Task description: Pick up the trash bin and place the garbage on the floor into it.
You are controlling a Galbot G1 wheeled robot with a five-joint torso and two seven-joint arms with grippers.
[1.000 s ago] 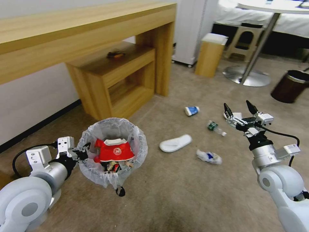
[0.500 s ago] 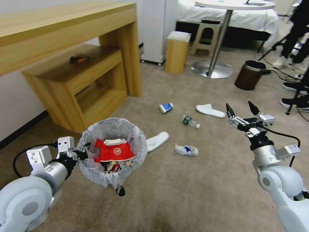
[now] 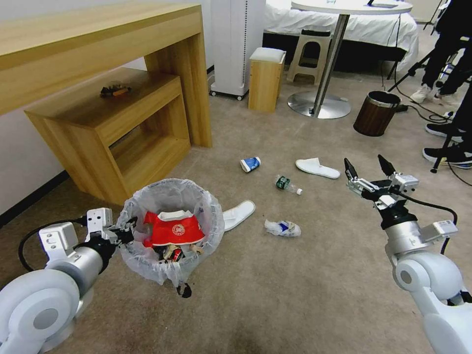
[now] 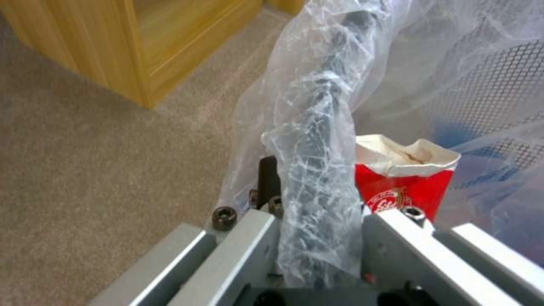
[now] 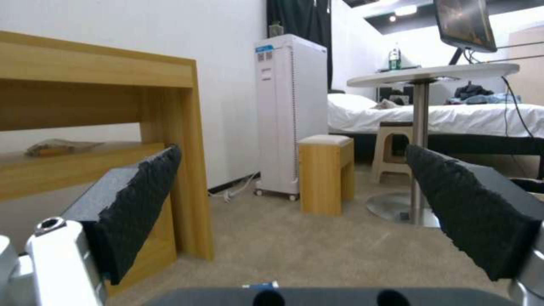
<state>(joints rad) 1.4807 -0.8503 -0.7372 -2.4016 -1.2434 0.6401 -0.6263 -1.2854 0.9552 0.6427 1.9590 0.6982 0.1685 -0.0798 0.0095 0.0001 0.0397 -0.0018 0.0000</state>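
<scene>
Your left pincer [image 3: 120, 235], at the lower left of the head frame, is clamped on the bagged rim of the trash bin [image 3: 169, 231] and carries it clear of the floor [image 3: 295, 295]; in the left wrist frame the rim and its crinkled liner run straight between the closed fingers [image 4: 266, 180]. A red paper carton [image 3: 174, 230] and smaller scraps already sit inside. Your right pincer [image 3: 368, 169], at centre right, hangs wide open and empty, with both dark pads [image 5: 142, 191] spread in its own wrist frame.

What has changed in the last second is the camera's aim: the whole head frame has swung, both arms keeping their places in it, so the base is turning rather than the litter moving. The second slipper [image 3: 317, 168] now lies in full sight, and the wooden bench [image 3: 98, 44] has slid toward the left edge.

Garbage left on the floor: a blue cup [image 3: 250, 163], a clear bottle [image 3: 287, 184], a crumpled wrapper [image 3: 282, 227], and the near slipper [image 3: 238, 215] just beside the bin. By this showing the pickup is well along, and you appear to be lining up on the remaining cluster.
</scene>
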